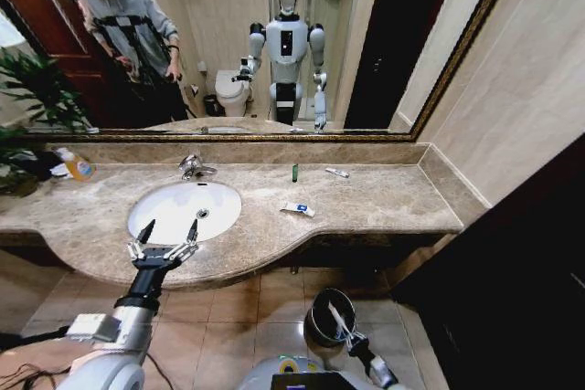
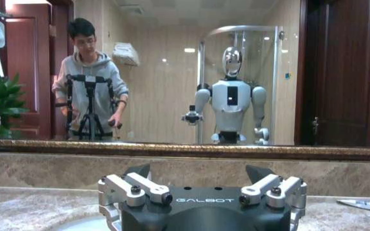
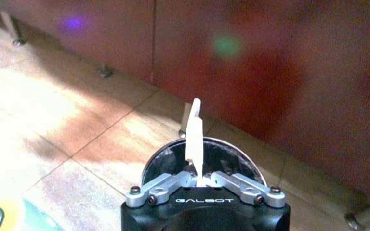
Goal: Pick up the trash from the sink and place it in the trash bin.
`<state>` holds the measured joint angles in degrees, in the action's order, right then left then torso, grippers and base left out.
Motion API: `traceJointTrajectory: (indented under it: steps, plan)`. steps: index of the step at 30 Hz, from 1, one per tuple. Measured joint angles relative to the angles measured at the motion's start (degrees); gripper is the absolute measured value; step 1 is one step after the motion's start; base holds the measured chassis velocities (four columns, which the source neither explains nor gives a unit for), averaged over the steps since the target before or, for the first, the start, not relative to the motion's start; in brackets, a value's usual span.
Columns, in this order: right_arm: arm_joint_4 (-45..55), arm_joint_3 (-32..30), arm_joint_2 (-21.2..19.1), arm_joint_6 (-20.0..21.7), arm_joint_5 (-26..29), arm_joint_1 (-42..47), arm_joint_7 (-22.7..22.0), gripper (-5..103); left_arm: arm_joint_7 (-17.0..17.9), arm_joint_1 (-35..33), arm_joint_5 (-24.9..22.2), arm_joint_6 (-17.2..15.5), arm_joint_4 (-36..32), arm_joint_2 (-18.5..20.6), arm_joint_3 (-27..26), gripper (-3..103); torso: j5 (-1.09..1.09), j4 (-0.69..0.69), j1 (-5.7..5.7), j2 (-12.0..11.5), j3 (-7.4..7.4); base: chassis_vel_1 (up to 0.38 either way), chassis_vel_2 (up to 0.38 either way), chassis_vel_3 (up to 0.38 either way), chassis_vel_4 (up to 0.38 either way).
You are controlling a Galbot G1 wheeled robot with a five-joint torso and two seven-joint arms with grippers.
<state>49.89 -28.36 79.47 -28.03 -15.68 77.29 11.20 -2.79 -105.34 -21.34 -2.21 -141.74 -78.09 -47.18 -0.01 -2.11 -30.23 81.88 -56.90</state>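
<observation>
Right wrist view: right claw (image 3: 198,179) clenched on thin white stick (image 3: 193,137) over trash bin (image 3: 236,156); centre above the rim, then release. Left claw (image 1: 166,233) released, over sink (image 1: 164,212).

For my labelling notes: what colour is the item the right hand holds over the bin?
White, a thin flat piece; clearest in the right wrist view.

Sink (image 1: 155,216): white oval basin set in the brown marble table, chrome faucet behind it.
Trash bin (image 1: 320,319): round, black, glossy rim, upright on the tiled floor.
Thin white stick (image 3: 194,139): upright over the bin (clamped at its lower end).
Flat white-blue packet (image 1: 297,209): lying flat, right of the sink.
Tiny green bottle (image 1: 294,172): upright by the back wall.
White tube (image 1: 337,172): lying near the bottle.
</observation>
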Motion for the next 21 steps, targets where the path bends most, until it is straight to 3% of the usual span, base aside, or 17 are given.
traceJointTrajectory:
  steps: [4, 6, 9, 10, 12, 17, 18, 21]
  plan:
    - [-0.5, 0.08, 0.58, 1.05, -1.92, -0.95, -0.68, -1, 0.0, 0.0, 0.0, 0.0, 0.0, 0.0, 0.0, 100, -0.01, 0.0, 0.0, 0.0, 0.0, 0.0, 0.0, 0.0, 0.0]
    - [-1.08, 0.07, 0.72, 0.96, -2.16, -1.5, -0.9, 10, 0.0, 0.0, 0.0, 0.0, 0.0, 0.0, 0.0, 100, 0.02, 0.0, 0.0, 0.0, 0.0, 0.0, 0.0, 0.0, 0.0]
    - [-1.18, 0.12, 0.38, 0.93, -2.12, -1.48, -0.74, 15, 0.0, 0.0, 0.0, 0.0, 0.0, 0.0, 0.0, 100, -0.01, 0.0, 0.0, 0.0, 0.0, 0.0, 0.0, 0.0, 0.0]
    - [-1.4, 0.0, 0.17, 0.46, -2.24, -1.44, -0.7, 25, 0.0, 0.0, 0.0, 0.0, 0.0, 0.0, 0.0, 100, 0.0, 0.0, 0.0, 0.0, 0.0, 0.0, 0.0, 0.0, 0.0]
    - [-1.4, -0.06, 0.14, 0.27, -2.24, -1.36, -0.7, 25, 0.0, 0.0, 0.0, 0.0, 0.0, 0.0, 0.0, 100, 0.01, 0.0, 0.0, 0.0, 0.0, 0.0, 0.0, 0.0, 0.0]
    - [-0.31, -0.09, -0.79, -0.06, -1.24, -0.37, -0.84, 47, 0.0, 0.0, 0.0, 0.0, 0.0, 0.0, 0.0, 100, 0.01, 0.01, 0.0, 0.0, 0.0, 0.0, 0.0, 0.0, 0.0]
    - [-0.31, -0.09, -0.79, -0.06, -1.24, -0.37, -0.84, 47, 0.0, 0.0, 0.0, 0.0, 0.0, 0.0, 0.0, 100, 0.01, 0.01, 0.0, 0.0, 0.0, 0.0, 0.0, 0.0, 0.0]
    - [1.65, -0.37, -1.18, -1.41, -0.47, 0.54, -0.96, 63, 0.0, 0.0, 0.0, 0.0, 0.0, 0.0, 0.0, 100, 0.02, 0.0, 0.0, 0.0, 0.0, 0.0, 0.0, 0.0, 0.0]
